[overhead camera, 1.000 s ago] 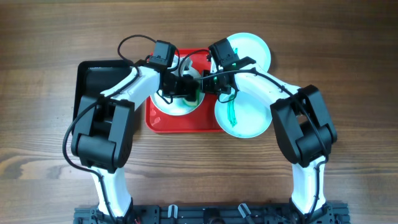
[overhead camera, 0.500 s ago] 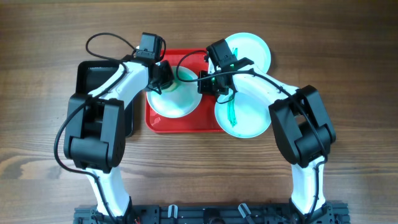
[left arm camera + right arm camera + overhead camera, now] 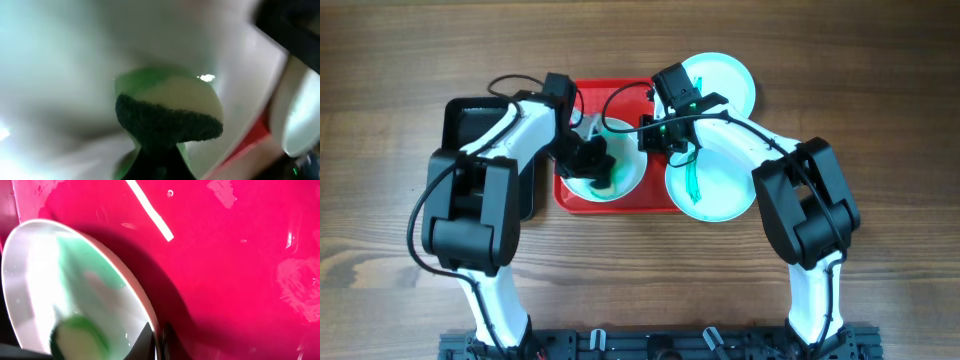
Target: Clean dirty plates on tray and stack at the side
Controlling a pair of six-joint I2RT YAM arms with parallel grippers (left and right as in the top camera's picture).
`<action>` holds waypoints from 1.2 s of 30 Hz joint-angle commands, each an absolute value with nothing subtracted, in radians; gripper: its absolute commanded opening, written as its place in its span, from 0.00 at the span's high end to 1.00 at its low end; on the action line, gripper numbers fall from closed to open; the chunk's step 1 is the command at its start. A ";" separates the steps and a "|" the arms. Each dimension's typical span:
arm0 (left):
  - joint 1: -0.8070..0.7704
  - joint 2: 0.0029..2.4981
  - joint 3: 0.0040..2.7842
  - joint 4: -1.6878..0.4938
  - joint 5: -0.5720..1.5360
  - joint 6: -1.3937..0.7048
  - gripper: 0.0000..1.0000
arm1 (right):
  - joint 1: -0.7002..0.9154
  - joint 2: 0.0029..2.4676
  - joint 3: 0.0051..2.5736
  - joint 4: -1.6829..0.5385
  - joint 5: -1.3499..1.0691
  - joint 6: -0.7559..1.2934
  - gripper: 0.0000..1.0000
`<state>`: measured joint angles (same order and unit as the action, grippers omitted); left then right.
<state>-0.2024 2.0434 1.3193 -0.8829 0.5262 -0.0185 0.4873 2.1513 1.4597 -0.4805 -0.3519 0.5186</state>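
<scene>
Left gripper [image 3: 592, 160], clenched on the sponge [image 3: 167, 115], bears down on the plate [image 3: 628, 172] in the tray [image 3: 620, 205]; right gripper [image 3: 655, 135], clamped on that plate's right rim, lies just beside

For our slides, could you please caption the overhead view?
Left gripper presses a green sponge onto the plate on the red tray; right gripper holds the plate's rim.

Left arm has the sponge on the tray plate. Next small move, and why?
Probably sweep the sponge across the green smear. The left tool is shut on the sponge, which is down on the plate. Green shows on the plate, and the right tool grips its rim over the tray.
</scene>
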 commanded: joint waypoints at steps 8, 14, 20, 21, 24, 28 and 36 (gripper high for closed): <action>-0.219 2.080 1.295 -0.500 0.515 -0.131 0.96 | 0.478 2.169 1.479 -0.476 -0.341 0.550 0.96; -0.219 2.053 1.378 -0.389 0.093 -0.331 0.96 | 0.478 2.169 1.479 -0.479 -0.339 0.550 0.96; -0.216 1.959 1.555 -0.558 -0.040 -0.330 0.96 | 0.478 2.169 1.479 -0.479 -0.331 0.551 0.96; -0.215 1.939 1.584 -0.605 -0.043 -0.330 0.96 | 0.478 2.169 1.479 -0.479 -0.324 0.553 0.96; -0.205 1.877 1.608 -0.740 -0.044 -0.351 0.96 | 0.479 2.167 1.479 -0.480 -0.322 0.551 0.96; -0.151 1.840 1.608 -0.950 -0.043 -0.421 0.96 | 0.482 2.102 1.480 -0.506 -0.262 0.521 0.96; -0.012 1.840 1.607 -1.085 -0.043 -0.424 0.96 | 0.578 1.851 1.482 -0.585 0.267 0.368 0.96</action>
